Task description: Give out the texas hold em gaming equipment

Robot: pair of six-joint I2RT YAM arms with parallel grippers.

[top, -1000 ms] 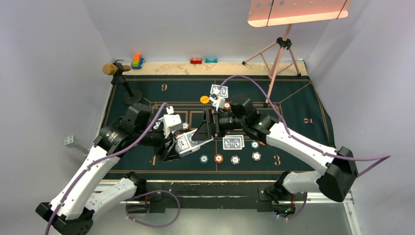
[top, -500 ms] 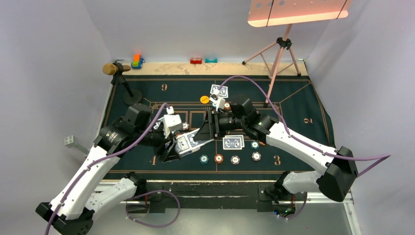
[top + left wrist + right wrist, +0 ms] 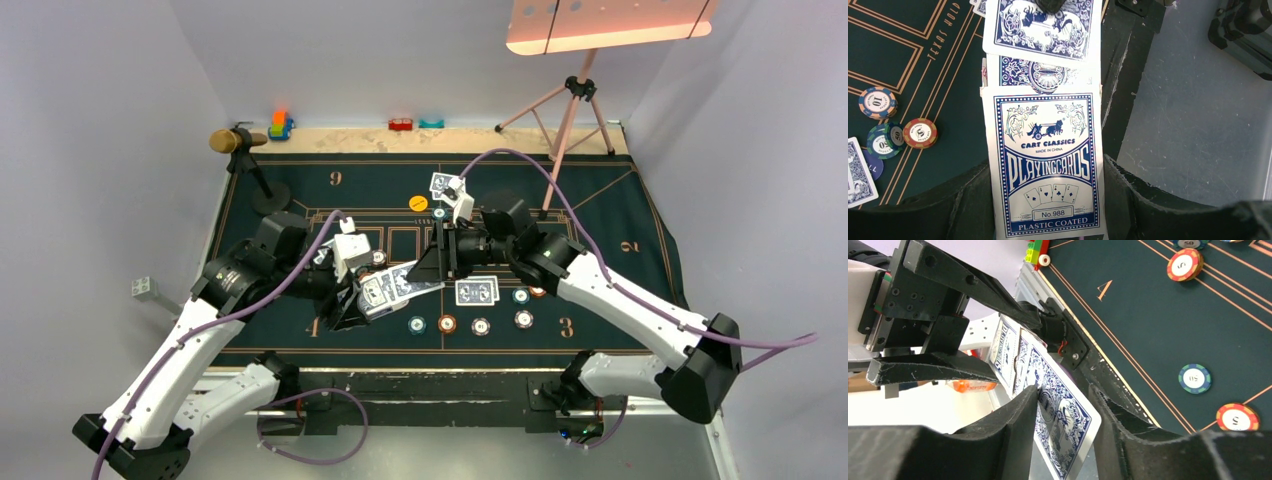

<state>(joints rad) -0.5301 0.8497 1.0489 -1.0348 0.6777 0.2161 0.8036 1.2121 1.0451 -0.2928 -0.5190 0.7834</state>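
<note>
Right now my left gripper (image 3: 1048,192) is clamped tight on the deck (image 3: 1048,150), title face toward my wrist camera, above the near edge of the green mat (image 3: 600,215). My right gripper (image 3: 1063,392) has its jaws partway closed around the top card (image 3: 1068,435), which is slid off the deck's far end. The pads sit close on both sides of it, but I cannot tell whether they truly pinch it. A second card (image 3: 1043,75) peeks out underneath, so I judge the main risk is dragging two at once. To do this well I should squeeze only the top card, draw it straight along the plane of the deck, and hold my left arm steady. I should also check that the second card is left behind before carrying mine to a seat.

On the mat, a dealt pair (image 3: 477,291) lies beside my right arm and another pair (image 3: 447,184) lies farther out, near a yellow disc (image 3: 418,203). A row of chips (image 3: 447,323) runs along the near side. The felt is flat and looks grippy, so I expect a released card to stay put. Around it are a microphone stand (image 3: 270,203) at the left, a pink tripod (image 3: 572,110) at the back right, toys (image 3: 281,125) on the far ledge, and plain pale walls.
</note>
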